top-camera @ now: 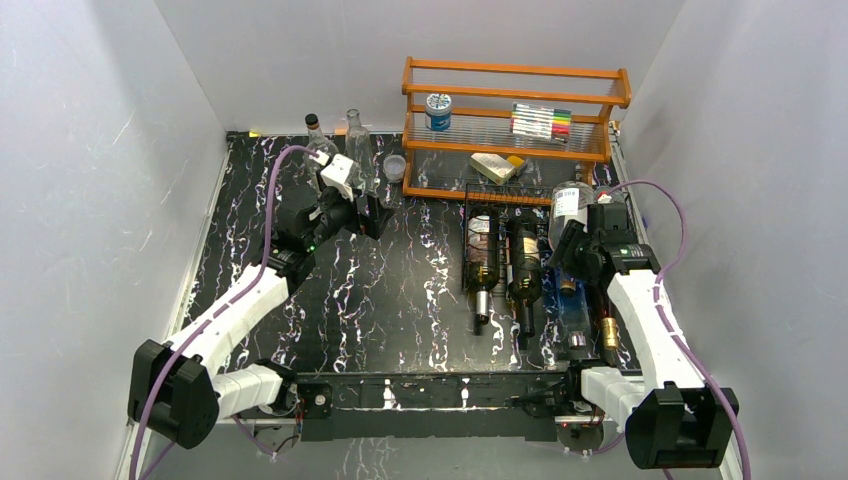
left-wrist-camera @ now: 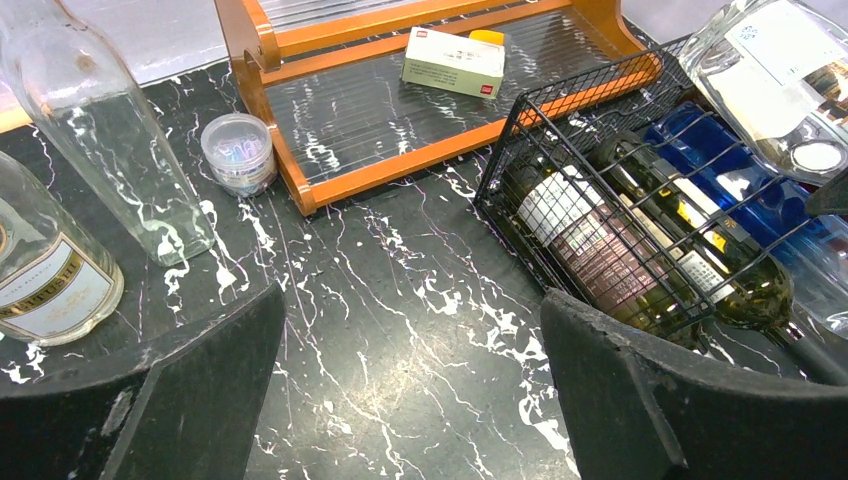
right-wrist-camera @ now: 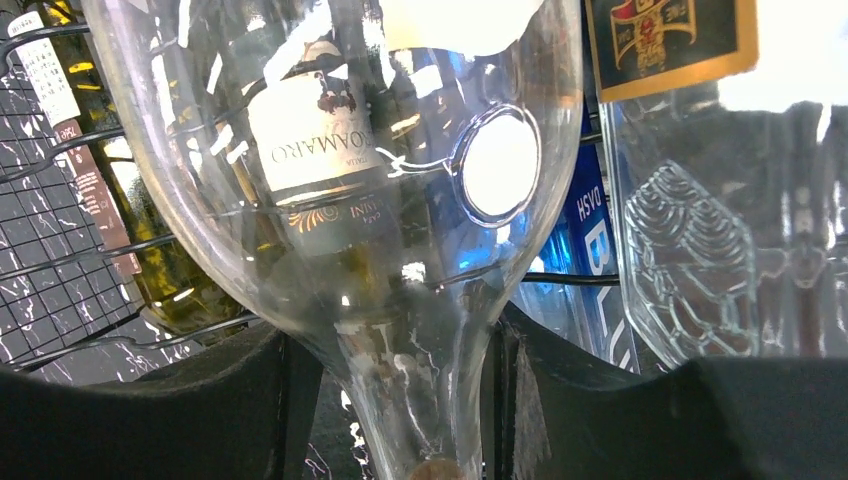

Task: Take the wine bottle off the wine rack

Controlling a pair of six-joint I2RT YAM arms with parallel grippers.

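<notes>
Black-fingered, pinching the wine bottle (right-wrist-camera: 330, 150) by the neck with right gripper (right-wrist-camera: 405, 360); not yet lifting it off the wine rack (left-wrist-camera: 585, 78); holding left gripper (left-wrist-camera: 410, 320) wide apart.

Black bench (top-camera: 400, 300) with white marble veining; black wire-mesh wine rack (left-wrist-camera: 505, 150); orange wooden shelf (left-wrist-camera: 390, 165); clear-glass wine bottle (top-camera: 568, 205) bearing a white label; blue bottle (left-wrist-camera: 745, 195)
</notes>
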